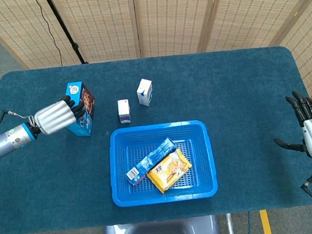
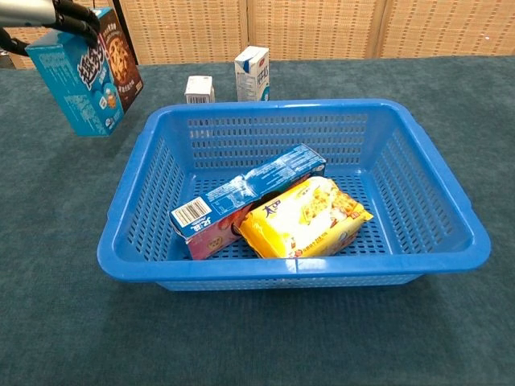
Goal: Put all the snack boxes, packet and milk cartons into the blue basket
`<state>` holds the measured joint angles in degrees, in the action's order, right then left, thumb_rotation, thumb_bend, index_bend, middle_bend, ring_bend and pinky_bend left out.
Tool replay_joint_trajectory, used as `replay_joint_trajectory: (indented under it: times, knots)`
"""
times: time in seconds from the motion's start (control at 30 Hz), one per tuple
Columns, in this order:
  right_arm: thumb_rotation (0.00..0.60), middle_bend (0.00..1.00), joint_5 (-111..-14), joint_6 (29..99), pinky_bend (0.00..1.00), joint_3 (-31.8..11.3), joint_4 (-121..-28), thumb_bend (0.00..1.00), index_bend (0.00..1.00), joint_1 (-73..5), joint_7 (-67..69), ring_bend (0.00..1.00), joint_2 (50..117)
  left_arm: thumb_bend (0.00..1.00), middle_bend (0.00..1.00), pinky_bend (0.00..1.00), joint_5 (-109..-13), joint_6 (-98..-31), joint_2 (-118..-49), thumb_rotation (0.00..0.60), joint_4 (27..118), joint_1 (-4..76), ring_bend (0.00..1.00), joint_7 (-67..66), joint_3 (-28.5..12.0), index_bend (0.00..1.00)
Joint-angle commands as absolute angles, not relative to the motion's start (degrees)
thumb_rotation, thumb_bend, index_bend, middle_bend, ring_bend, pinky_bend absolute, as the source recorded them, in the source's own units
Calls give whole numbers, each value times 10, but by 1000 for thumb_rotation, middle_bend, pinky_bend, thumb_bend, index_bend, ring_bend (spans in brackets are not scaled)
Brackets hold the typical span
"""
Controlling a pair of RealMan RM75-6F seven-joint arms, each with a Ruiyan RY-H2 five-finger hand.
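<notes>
**Five Items and One Basket Showing on the Tabletop**

One blue plastic slatted basket (image 2: 451, 233) is sitting on the dark teal cloth. Two snack boxes are showing: a teal cardboard cookie box (image 1: 82, 110) and a long blue cardboard box (image 2: 241, 197). One yellow crinkly snack packet (image 2: 310, 217) is lying among them. Two small white milk cartons are standing: a shorter one (image 1: 124, 110) and a taller one (image 1: 145, 91).

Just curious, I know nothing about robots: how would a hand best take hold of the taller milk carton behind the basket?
Grip the taller milk carton across its flat side walls, coming from above: it stands upright, apart from the smaller carton.
</notes>
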<state>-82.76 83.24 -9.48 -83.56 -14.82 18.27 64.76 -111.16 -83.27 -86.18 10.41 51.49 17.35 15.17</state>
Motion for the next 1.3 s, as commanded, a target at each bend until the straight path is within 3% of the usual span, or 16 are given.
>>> replay_joint_trajectory:
  times: [0.03, 0.33, 0.63, 0.73, 0.97, 1.3]
  knots:
    - [600, 0, -829, 832, 0, -95, -837, 0, 0, -147, 184, 0, 647, 484, 547, 500, -1068, -900, -855, 600, 123, 510, 510, 187, 108, 682]
    - [600, 0, -833, 829, 0, -96, -840, 0, 0, -147, 183, 0, 647, 471, 545, 501, -1021, -1058, -846, 600, 196, 535, 504, 234, 41, 672]
    - [600, 0, -842, 836, 0, -98, -843, 0, 0, -145, 188, 0, 646, 465, 542, 501, -1061, -1109, -835, 600, 345, 556, 500, 200, 46, 665]
    - [600, 0, -843, 837, 0, -98, -843, 0, 0, -144, 193, 0, 645, 465, 542, 501, -1091, -1094, -860, 600, 426, 565, 500, 164, 58, 665]
    - [600, 0, -844, 835, 0, -100, -842, 0, 0, -143, 203, 0, 643, 464, 533, 501, -1106, -1041, -883, 600, 503, 577, 499, 120, 53, 669]
    - [600, 0, -847, 836, 0, -100, -842, 0, 0, -142, 210, 0, 641, 462, 533, 501, -1110, -947, -912, 600, 526, 598, 500, 87, 43, 673]
